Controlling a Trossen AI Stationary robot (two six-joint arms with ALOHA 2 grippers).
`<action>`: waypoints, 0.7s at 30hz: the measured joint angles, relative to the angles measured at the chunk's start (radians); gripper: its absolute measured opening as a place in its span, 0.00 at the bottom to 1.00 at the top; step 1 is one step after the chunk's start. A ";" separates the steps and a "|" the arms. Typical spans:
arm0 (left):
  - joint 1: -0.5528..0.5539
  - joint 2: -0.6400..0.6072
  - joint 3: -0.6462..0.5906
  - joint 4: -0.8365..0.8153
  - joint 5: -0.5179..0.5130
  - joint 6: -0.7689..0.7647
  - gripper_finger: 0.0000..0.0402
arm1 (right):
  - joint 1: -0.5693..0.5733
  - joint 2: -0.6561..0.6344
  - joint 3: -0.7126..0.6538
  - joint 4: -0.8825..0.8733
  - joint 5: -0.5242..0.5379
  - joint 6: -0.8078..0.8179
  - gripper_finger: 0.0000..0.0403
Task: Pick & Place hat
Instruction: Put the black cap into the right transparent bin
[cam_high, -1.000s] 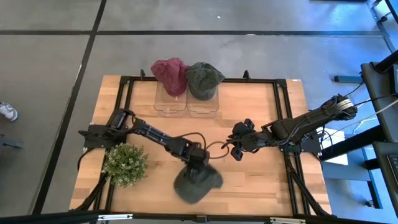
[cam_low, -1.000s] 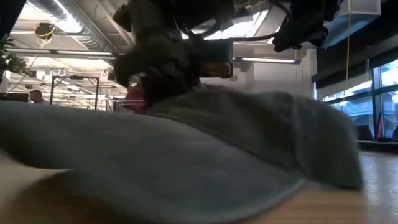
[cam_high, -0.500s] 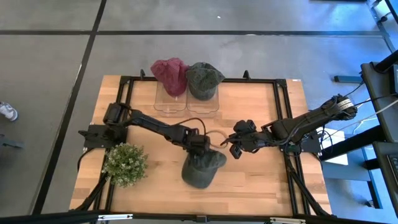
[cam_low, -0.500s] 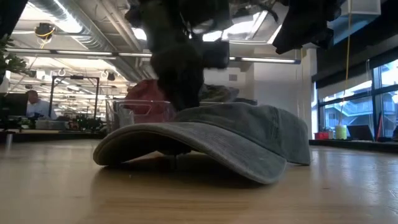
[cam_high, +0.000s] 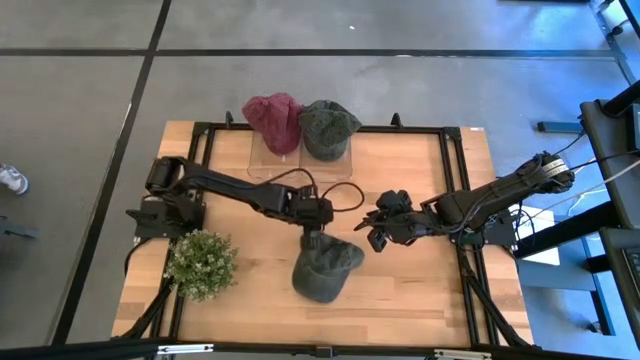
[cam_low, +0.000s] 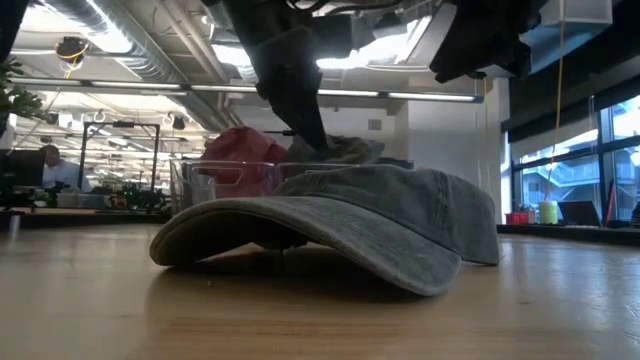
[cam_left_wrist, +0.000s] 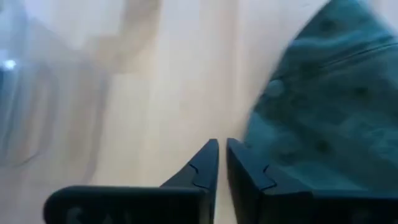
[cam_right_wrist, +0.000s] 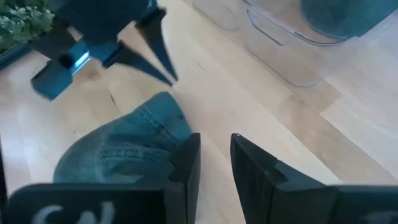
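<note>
A grey-green denim hat (cam_high: 322, 272) lies on the wooden table, resting on its brim edge and the crown's rim, brim arched (cam_low: 300, 225). My left gripper (cam_high: 312, 238) hovers just over the hat's far edge, fingers shut and pointing down (cam_low: 322, 148); in its wrist view (cam_left_wrist: 222, 146) the hat (cam_left_wrist: 329, 112) lies beside the fingertips. My right gripper (cam_high: 372, 240) waits to the hat's right, raised above the table, fingers a narrow gap apart (cam_right_wrist: 215, 142), looking at the hat (cam_right_wrist: 124, 155).
Two clear bins (cam_high: 300, 162) stand at the table's far edge, with a red hat (cam_high: 272, 120) on the left one and a dark green hat (cam_high: 328, 125) on the right one. A potted plant (cam_high: 200, 262) sits near the left near corner. Bare wood lies right of the hat.
The left gripper has drawn the hat from the near edge toward the table's middle, then risen off it and moved slightly toward the far edge. The hat has slid and since lain still. The right gripper has kept its place.
</note>
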 joint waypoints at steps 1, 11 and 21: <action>0.004 -0.008 0.000 -0.014 -0.007 -0.002 0.07 | 0.000 0.000 0.000 0.007 -0.001 -0.005 0.22; 0.017 -0.135 -0.008 -0.092 -0.019 -0.032 0.11 | -0.051 0.084 0.000 0.157 -0.068 -0.140 0.40; -0.004 -0.432 -0.284 0.156 -0.064 -0.197 0.10 | -0.109 0.296 0.000 0.211 -0.169 -0.162 0.61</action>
